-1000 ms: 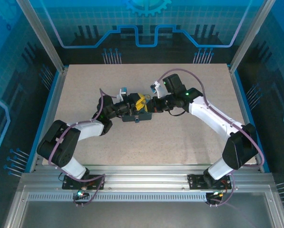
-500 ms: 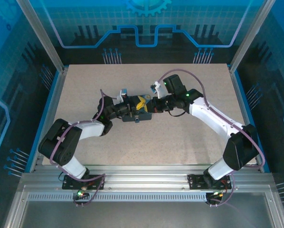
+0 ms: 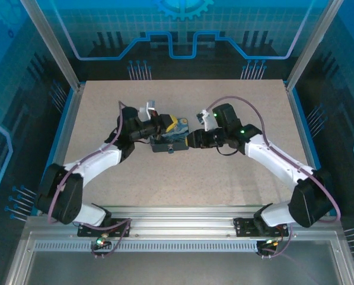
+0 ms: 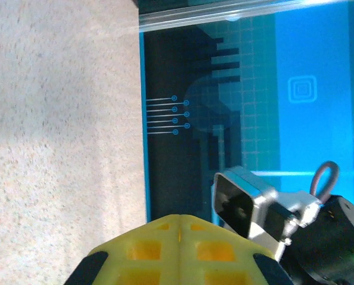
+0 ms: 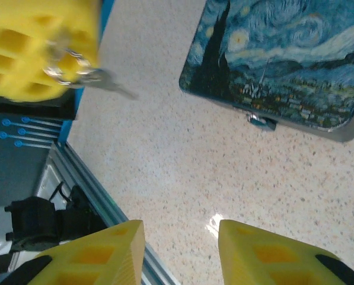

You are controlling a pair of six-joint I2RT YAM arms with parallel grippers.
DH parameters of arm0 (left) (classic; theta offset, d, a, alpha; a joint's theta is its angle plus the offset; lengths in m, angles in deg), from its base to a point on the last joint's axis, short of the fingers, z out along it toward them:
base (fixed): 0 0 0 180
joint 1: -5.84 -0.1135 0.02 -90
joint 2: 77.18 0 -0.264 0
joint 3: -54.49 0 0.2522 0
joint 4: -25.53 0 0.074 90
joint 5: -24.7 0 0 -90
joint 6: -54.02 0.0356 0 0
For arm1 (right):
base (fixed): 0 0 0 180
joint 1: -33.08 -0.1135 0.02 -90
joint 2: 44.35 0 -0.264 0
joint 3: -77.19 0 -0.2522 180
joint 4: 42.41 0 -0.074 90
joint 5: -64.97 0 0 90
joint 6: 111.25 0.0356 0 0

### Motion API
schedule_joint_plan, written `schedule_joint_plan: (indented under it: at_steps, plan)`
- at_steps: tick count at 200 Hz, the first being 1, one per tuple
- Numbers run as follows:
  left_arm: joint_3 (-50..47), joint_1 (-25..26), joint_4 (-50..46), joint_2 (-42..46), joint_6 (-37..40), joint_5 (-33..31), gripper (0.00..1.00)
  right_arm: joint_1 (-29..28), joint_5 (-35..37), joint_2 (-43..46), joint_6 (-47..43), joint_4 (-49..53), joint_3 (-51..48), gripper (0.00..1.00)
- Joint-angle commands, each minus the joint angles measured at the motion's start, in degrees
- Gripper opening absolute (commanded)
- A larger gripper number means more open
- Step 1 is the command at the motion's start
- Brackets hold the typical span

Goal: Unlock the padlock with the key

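My left gripper [image 3: 175, 124] hangs just over the far edge of the night-sky tin [image 3: 168, 144]. Its yellow fingers [image 4: 182, 221] are pressed together. In the right wrist view that same left gripper [image 5: 31, 50] is shut on a key ring, and the silver key [image 5: 108, 86] sticks out of it toward the tin [image 5: 283, 59]. My right gripper [image 3: 190, 141] is raised beside the tin's right end. It stands open [image 5: 179, 234] over bare table with nothing between its fingers. A small teal clasp [image 5: 261, 122] juts from the tin's edge. The padlock is hidden.
The speckled table [image 3: 224, 178] is bounded by an aluminium rail [image 5: 88, 178] along one side and blue enclosure walls [image 4: 295, 89]. The right wrist camera housing [image 4: 248, 205] is close in front of the left fingers.
The two grippers, close together earlier, have drawn apart. The right gripper moved back slightly toward the near side beside the tin. The left arm stretched out and its gripper shifted slightly farther away.
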Motion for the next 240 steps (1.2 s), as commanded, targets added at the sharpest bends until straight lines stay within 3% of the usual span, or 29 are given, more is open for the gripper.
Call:
schedule_joint_plan:
  at_steps: [1,54,124,178,240]
  plan:
    - [5.31,0.30,-17.26,4.21,16.67,-2.11,0.00,0.98,-0.87,3.99,3.62,-12.40,-4.26,0.42]
    - [10.90,2.66,-24.29,7.70,27.30,-6.32,0.00,1.98,-2.32,7.65,11.50,-35.72,-12.61,0.49]
    - [9.35,5.30,-17.69,8.46,22.01,-8.19,0.00,1.60,-0.39,7.71,23.21,-65.58,-20.67,0.47]
    - [7.87,6.63,-14.18,8.46,18.61,-8.43,0.00,-0.75,-0.24,5.67,25.34,-71.27,-20.82,0.48]
    - [6.89,6.80,-11.08,8.58,15.76,-8.16,0.00,-1.72,0.01,4.39,25.29,-70.35,-19.79,0.47]
